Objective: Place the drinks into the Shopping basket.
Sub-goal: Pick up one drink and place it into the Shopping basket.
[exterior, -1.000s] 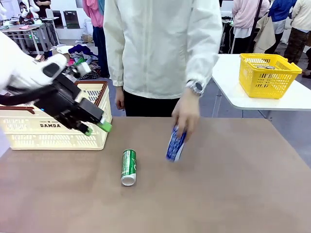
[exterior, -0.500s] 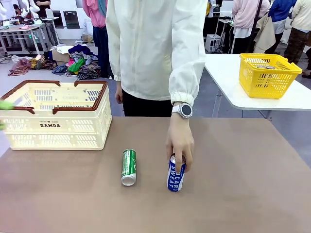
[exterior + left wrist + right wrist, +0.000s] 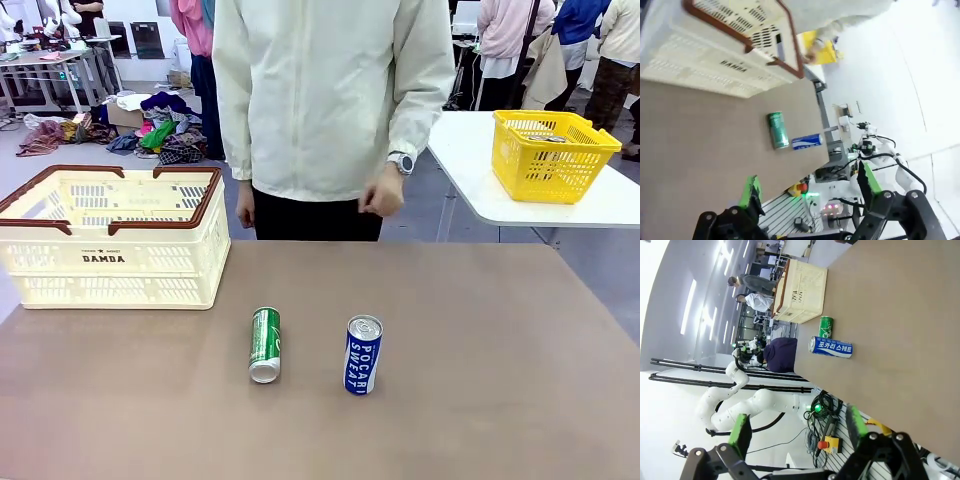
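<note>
A green can (image 3: 265, 343) lies on its side on the brown table, mid-left; it also shows as the green can (image 3: 777, 129) and the green can (image 3: 826, 327) in the wrist views. To its right the blue Pocari Sweat can (image 3: 362, 354) stands upright, seen too as the blue can (image 3: 807, 141) and the blue can (image 3: 831, 347). The cream Shopping basket (image 3: 190, 262) with its brown rim sits at the table's back left, and shows as the basket (image 3: 700, 67) and the basket (image 3: 802, 287). My left gripper (image 3: 807, 186) is open, far back from the cans. My right gripper (image 3: 797, 428) is open too, well away from them.
A person in a cream jacket stands at the far edge, one hand (image 3: 380, 199) held at the waist. A yellow mesh basket (image 3: 550, 153) rests on a white side table at the back right. The brown table (image 3: 500, 380) is bare to the right of the cans.
The person stood the blue can upright on the table, let go and drew the hand back. My left arm swung out of the front view past the basket.
</note>
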`<state>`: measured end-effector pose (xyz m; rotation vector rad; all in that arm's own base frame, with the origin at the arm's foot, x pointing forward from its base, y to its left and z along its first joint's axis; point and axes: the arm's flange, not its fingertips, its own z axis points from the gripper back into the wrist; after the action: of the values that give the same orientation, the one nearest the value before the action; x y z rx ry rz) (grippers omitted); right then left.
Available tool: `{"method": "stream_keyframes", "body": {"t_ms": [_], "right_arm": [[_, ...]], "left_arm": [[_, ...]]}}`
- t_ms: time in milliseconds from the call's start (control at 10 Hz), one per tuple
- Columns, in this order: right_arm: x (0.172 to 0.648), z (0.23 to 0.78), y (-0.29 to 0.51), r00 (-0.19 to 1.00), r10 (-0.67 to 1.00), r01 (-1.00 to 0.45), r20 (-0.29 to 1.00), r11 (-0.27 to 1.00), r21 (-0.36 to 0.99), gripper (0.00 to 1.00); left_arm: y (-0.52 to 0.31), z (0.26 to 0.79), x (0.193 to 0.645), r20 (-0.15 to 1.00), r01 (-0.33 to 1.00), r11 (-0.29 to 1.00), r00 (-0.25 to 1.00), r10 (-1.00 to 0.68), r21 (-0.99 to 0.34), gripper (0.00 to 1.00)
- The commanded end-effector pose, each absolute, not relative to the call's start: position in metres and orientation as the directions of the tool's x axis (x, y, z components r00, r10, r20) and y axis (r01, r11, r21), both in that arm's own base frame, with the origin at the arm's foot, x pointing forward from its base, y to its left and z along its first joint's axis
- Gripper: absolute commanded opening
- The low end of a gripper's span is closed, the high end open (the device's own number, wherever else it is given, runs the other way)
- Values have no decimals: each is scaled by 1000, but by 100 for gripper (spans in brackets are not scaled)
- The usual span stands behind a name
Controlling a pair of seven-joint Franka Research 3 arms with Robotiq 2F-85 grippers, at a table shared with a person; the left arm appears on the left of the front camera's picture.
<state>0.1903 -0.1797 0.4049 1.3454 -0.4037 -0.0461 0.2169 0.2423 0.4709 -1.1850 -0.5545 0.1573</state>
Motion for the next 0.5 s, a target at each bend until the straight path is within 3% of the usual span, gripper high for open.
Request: {"method": "stream_keyframes", "body": {"t_ms": [0,300,400], "right_arm": [[192,412,-179,925,-282,-195,254,219,956,100],[192,412,-179,925,-282,-195,254,219,956,100],[192,412,-179,925,-282,-195,254,219,956,100]], "left_arm": [[200,492,241,379,251,388,875,301,-887,100],[53,506,279,423,348,537,906,19,-768,100],[4,500,286,496,379,631,868,9,-676,100]]}}
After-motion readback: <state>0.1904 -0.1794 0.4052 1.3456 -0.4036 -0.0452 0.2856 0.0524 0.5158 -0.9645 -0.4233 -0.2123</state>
